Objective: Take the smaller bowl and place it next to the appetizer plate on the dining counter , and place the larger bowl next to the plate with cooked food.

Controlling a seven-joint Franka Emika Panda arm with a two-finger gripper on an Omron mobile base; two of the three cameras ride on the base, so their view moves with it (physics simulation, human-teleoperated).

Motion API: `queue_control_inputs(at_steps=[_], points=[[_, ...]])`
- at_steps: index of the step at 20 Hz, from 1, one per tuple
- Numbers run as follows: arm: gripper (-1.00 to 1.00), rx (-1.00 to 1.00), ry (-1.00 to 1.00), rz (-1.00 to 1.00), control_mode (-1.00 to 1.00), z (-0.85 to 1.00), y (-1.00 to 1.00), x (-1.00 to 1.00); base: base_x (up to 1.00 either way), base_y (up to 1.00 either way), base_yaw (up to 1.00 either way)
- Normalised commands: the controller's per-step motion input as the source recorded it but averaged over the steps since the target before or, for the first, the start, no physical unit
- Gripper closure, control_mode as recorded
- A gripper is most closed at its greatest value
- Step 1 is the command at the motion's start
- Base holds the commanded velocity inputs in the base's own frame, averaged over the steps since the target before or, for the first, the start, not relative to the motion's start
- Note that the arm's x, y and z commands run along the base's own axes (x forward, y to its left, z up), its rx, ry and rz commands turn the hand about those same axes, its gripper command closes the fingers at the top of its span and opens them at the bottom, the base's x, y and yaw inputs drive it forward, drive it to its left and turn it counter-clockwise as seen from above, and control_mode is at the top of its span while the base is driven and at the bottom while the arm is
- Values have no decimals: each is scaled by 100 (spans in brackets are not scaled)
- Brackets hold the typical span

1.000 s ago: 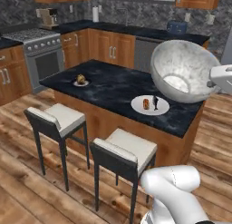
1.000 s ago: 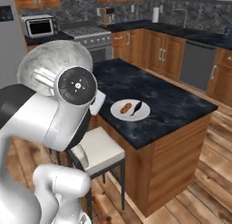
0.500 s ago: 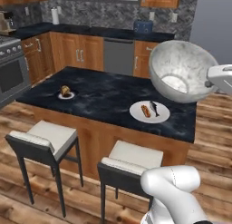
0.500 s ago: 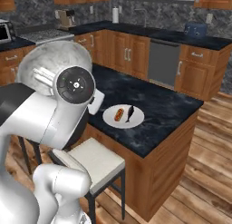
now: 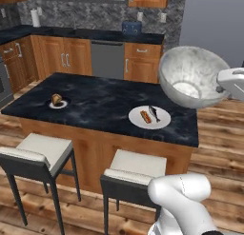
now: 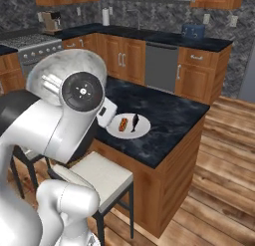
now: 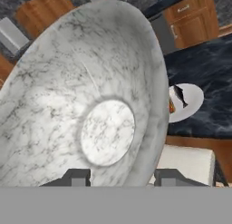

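Marbled grey-white stone is what the larger bowl (image 5: 193, 76) looks to be made of, deep and round with a flat paler base, and it is held tilted in the air by the gripper (image 7: 118, 177), whose jaws are clamped on its rim, in front of the near long side of the dining counter (image 5: 105, 93). It has not yet been set beside the plate with cooked food (image 5: 149, 117), a flat white disc bearing a hot dog and a dark fish on the dark glossy top. The appetizer plate (image 5: 58, 102) is seen well apart near the counter's other end with no bowl beside it, so both placements are judged still outstanding.
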Motion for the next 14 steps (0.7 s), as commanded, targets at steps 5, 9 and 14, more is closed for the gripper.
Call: queue_control_inputs(at_steps=[5,9,14], points=[[100,-1,26,-21,-100,-46,-58,16,0,0,0],[100,0,14,-14,-100,-44,-60,9,0,0,0],[100,0,4,-10,-100,-58,-34,51,0,0,0]])
